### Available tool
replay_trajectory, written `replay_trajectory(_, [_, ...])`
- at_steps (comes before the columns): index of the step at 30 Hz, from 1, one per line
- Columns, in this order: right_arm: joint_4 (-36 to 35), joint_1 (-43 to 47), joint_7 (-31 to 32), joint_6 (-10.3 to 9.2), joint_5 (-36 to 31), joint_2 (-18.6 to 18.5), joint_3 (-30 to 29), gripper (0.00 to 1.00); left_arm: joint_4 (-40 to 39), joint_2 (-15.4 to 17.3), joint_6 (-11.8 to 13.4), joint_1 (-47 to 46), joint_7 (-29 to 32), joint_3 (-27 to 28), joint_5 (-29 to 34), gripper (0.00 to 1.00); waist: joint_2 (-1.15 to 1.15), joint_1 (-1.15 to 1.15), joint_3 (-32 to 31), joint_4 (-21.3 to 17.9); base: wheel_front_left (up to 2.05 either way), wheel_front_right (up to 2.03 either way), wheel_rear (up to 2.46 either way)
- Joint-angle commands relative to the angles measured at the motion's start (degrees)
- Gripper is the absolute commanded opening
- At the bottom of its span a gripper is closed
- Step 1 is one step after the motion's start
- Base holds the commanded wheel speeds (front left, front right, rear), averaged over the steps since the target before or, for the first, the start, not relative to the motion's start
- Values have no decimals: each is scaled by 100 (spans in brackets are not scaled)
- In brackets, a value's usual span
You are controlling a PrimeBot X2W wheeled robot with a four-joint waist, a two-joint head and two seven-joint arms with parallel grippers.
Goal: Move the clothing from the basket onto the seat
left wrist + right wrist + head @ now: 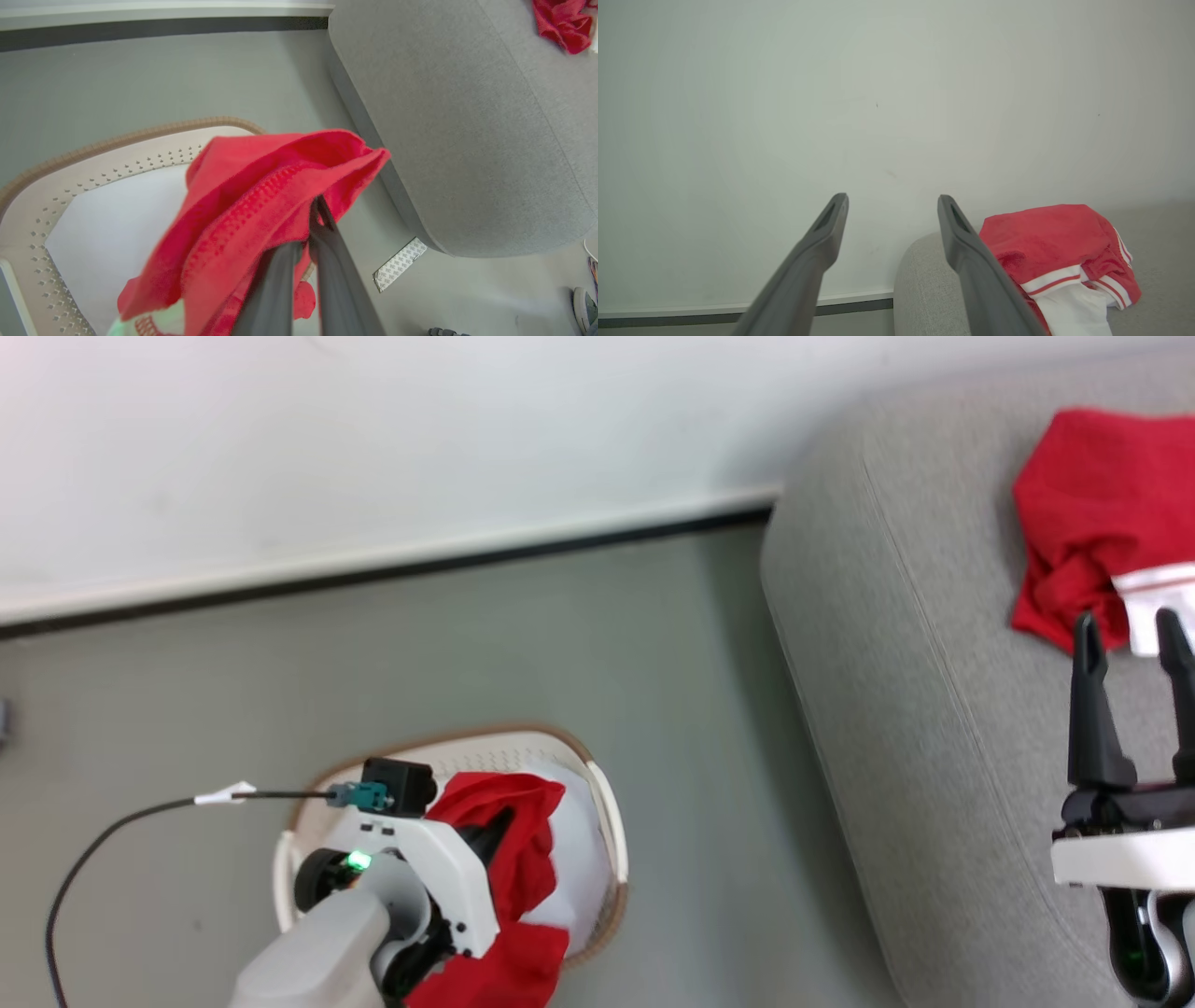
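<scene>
Red clothing (252,196) hangs pinched in the left gripper (319,205) above the basket (117,151).

At lower left, a pale grey forearm (317,943) meets a white wrist housing (448,873) with a green light (358,861). A black cable (103,831) with a white tag (224,793) enters a teal connector (359,795). At lower right, the right gripper (1127,621) has long dark fingers.

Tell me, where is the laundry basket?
In the head view the basket sits on the floor at the lower left, beneath the left gripper holding red clothing, with the sofa to its right.
</scene>
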Motion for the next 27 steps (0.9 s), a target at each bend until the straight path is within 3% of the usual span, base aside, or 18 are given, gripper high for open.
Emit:
replay_trajectory(1, [47,110,1,-13,45,-79,-8,100,-45,7,11,93,-79,-30,-107,0,0,2,-463,327,0,0,0])
replay_trajectory(11, [298,570,1,-13,169,-187,238,100,-651,10,53,-51,-799,-79,89,0,0,2,-1362,666,0,0,0])
replay_trajectory(27, [444,905,2,-13,326,-137,610,100,-2550,368,647,-691,-1145,79,824,0,0,2,-1626,849,0,0,0])
